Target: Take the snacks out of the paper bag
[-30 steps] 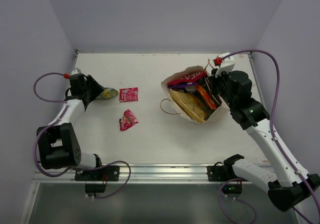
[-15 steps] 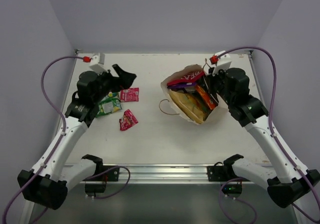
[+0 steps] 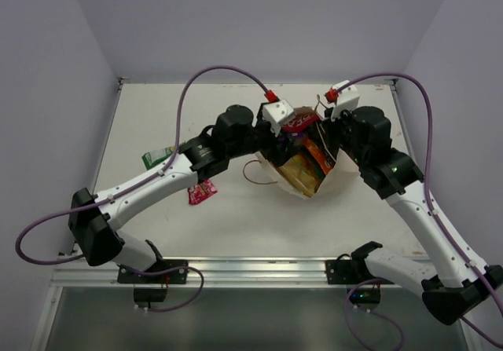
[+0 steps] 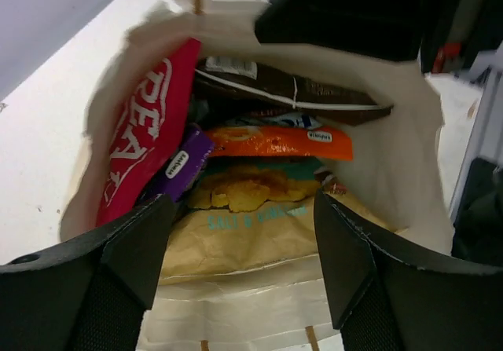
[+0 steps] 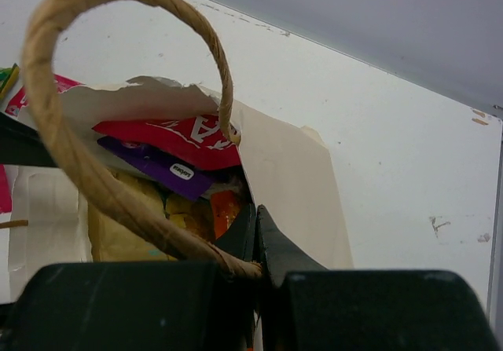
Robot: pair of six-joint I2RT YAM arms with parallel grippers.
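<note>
Place: a robot test cell, as in a lab, is indicated.
Enclosure: a white table (image 3: pixel 236 217) is shut in by plain lilac panels (image 3: pixel 259 21).
Mounting: two robot arms (image 3: pixel 157 182) are bolted to an aluminium rail (image 3: pixel 251 271).
Cabling: purple cables (image 3: pixel 430 155) are left exposed.

The paper bag (image 4: pixel 385 170) is matt cream paper, creased, and its looped handle (image 5: pixel 82 174) is rough twisted tan cord. Inside, the red packet (image 4: pixel 141 143), orange packet (image 4: pixel 279 141), purple packet (image 4: pixel 179 166) and brown packet (image 4: pixel 299 93) are glossy crinkled film, while the tan chip bag (image 4: pixel 236 249) looks matt and papery. The fingers (image 4: pixel 130 261) of the left gripper (image 4: pixel 241 206) are matt black plastic, and the table (image 5: pixel 377 147) is matt white, lightly scuffed.
</note>
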